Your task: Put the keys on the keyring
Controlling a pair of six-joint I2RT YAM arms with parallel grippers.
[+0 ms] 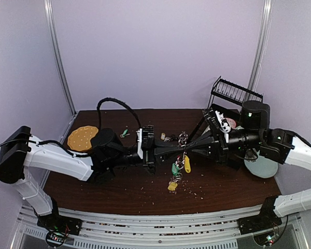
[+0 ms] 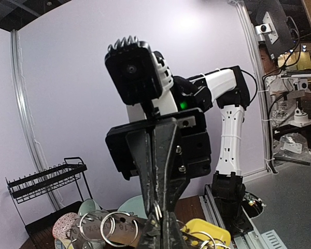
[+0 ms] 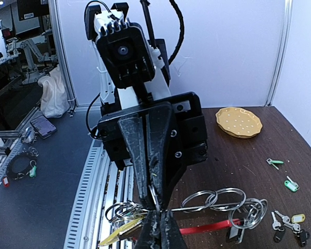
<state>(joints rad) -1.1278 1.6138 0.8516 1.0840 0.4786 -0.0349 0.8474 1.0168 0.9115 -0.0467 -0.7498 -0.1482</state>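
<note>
Grip unclear among the keys (image 1: 186,165): left claw (image 1: 178,151) and right claw (image 1: 189,150) both shut.

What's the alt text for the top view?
The left tool and right tool meet tip to tip over a brown table, both shut on a key bunch with green and yellow tags; yellow plate left, wire rack back right.

Centre: the left pincer (image 1: 176,150) and right pincer (image 1: 189,149) are met tip to tip above the surface (image 1: 140,194).
Under tips: keys (image 1: 178,167) are hung.
Below them: a key (image 1: 172,185) is hung from the bunch.
Back left: plate (image 1: 82,138).
Back right: rack (image 1: 236,92).
</note>
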